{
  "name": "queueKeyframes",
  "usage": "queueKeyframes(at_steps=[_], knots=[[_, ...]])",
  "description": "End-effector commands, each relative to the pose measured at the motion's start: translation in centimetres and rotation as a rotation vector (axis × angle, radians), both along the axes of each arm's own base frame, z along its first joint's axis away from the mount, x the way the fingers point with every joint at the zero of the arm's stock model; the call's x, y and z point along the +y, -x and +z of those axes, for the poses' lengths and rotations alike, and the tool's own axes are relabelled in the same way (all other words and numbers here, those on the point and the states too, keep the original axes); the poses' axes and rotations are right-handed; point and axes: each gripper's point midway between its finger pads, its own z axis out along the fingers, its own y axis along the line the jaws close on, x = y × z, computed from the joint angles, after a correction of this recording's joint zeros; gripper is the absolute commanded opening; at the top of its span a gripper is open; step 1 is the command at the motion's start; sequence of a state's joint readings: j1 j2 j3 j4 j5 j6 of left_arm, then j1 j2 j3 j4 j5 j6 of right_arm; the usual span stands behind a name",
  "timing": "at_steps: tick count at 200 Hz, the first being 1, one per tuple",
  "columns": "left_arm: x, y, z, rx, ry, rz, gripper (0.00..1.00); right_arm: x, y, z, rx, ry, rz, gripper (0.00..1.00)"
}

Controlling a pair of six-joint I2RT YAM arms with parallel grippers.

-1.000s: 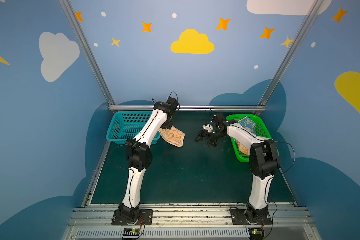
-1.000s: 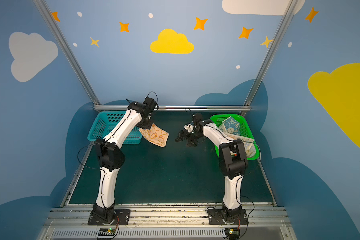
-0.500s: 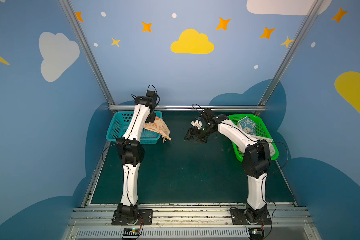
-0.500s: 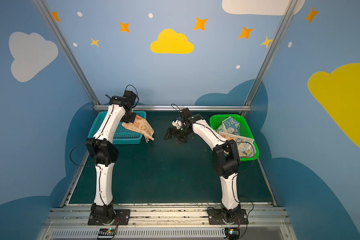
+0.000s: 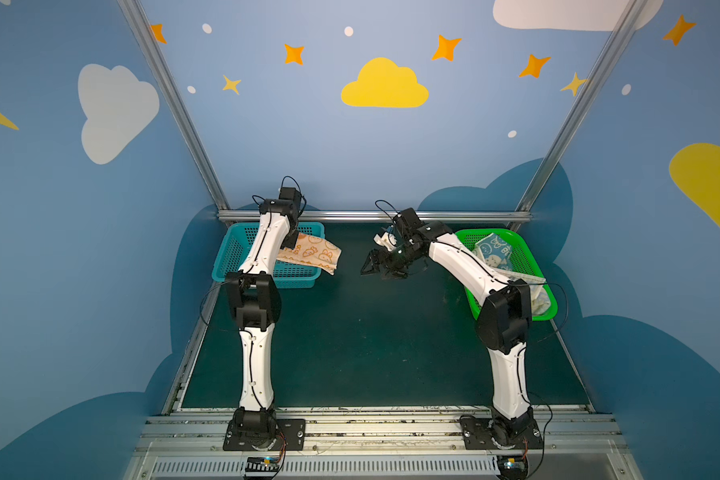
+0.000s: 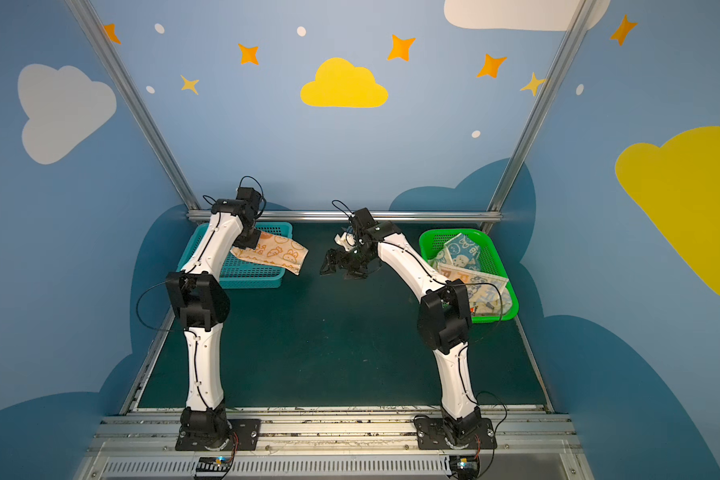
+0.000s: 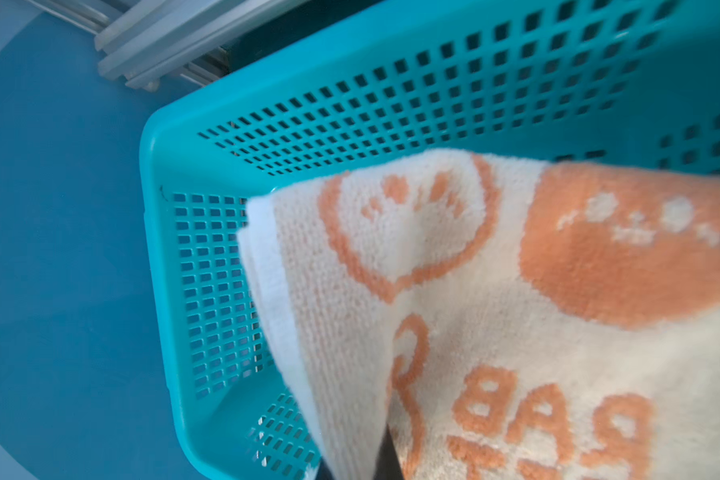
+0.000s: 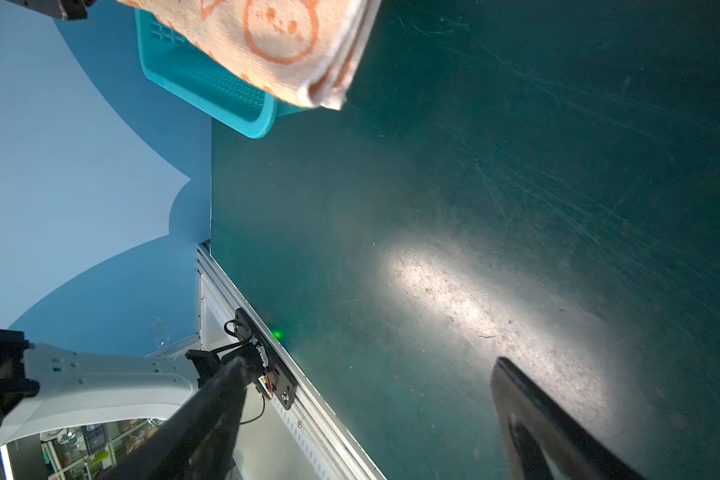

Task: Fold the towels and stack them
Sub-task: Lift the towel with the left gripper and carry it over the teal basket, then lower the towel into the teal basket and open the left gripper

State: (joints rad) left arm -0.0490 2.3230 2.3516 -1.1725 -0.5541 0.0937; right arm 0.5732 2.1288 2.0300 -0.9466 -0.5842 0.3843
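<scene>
Dark green surface (image 5: 371, 345), placing step (judged). Left jaws were clamped on the folded orange-cream towel (image 5: 314, 254), held above the teal basket (image 5: 231, 253), one end past its rim; right jaws stood apart, empty. Other towels (image 5: 491, 250) lay in the green basket (image 5: 526, 259). Next move: lower, then release.

Robot lab, aluminium frame (image 5: 375, 215), painted cloud walls (image 5: 384, 85)

towel (image 5: 313, 254) over left basket (image 5: 267, 284), towels (image 5: 492, 252) in right

Partial orange letters "BA" on the orange-cream towel (image 7: 487, 291)
</scene>
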Motion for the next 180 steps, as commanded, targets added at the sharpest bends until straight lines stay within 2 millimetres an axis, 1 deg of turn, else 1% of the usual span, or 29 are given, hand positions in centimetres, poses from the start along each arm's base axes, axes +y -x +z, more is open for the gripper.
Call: queueKeyframes(at_steps=[1, 23, 49, 75, 96, 146, 180], knots=[[1.9, -0.6, -2.1, 0.02, -0.032, 0.031, 0.03, 0.4, 0.0, 0.2, -0.005, 0.004, 0.02, 0.91], [2.6, -0.8, -4.1, 0.05, -0.038, 0.035, 0.03, 0.6, -0.4, 0.5, -0.013, 0.0, 0.02, 0.91], [3.2, -1.1, -5.6, 0.071, -0.042, 0.045, 0.03, 1.3, -0.6, 1.9, -0.048, -0.037, 0.033, 0.91], [4.3, -1.1, -6.2, 0.071, -0.044, 0.064, 0.03, 2.3, -0.6, 3.0, -0.097, -0.085, 0.067, 0.91], [4.9, -1.3, -6.7, 0.07, -0.046, 0.07, 0.03, 2.7, -0.5, 3.6, -0.11, -0.103, 0.082, 0.91], [6.4, -1.2, -7.8, 0.084, -0.052, 0.094, 0.03, 3.1, -0.4, 3.8, -0.112, -0.11, 0.088, 0.91], [6.9, -1.3, -8.4, 0.09, -0.046, 0.107, 0.03, 3.3, -0.3, 3.8, -0.112, -0.113, 0.09, 0.91]])
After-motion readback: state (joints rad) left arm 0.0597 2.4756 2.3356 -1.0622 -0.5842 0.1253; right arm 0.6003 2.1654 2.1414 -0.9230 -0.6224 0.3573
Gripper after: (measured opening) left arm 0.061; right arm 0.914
